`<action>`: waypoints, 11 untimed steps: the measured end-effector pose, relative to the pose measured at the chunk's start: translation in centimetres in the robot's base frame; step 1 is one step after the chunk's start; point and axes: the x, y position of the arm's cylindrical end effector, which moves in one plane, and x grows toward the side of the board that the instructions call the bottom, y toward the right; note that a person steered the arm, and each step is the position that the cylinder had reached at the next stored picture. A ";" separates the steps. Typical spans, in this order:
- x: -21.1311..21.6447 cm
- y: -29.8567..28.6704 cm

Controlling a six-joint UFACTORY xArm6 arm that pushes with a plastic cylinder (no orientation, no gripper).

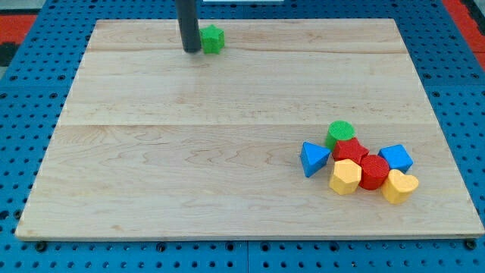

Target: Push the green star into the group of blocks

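Wood board (189, 152): my tip (192, 51) upright, touching green star (213, 39) left side.

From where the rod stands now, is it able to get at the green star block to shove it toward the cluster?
Probably yes. My tip sits right against the view's left side of the green star block near the wooden board's top edge, nothing between them. The group of blocks lies toward the bottom right across bare board.

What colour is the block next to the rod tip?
Green: the green star, just right of my tip, in the camera view.
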 end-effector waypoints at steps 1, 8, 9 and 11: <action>-1.5 -1.2; 7.7 9.6; 6.1 10.5; 18.6 15.6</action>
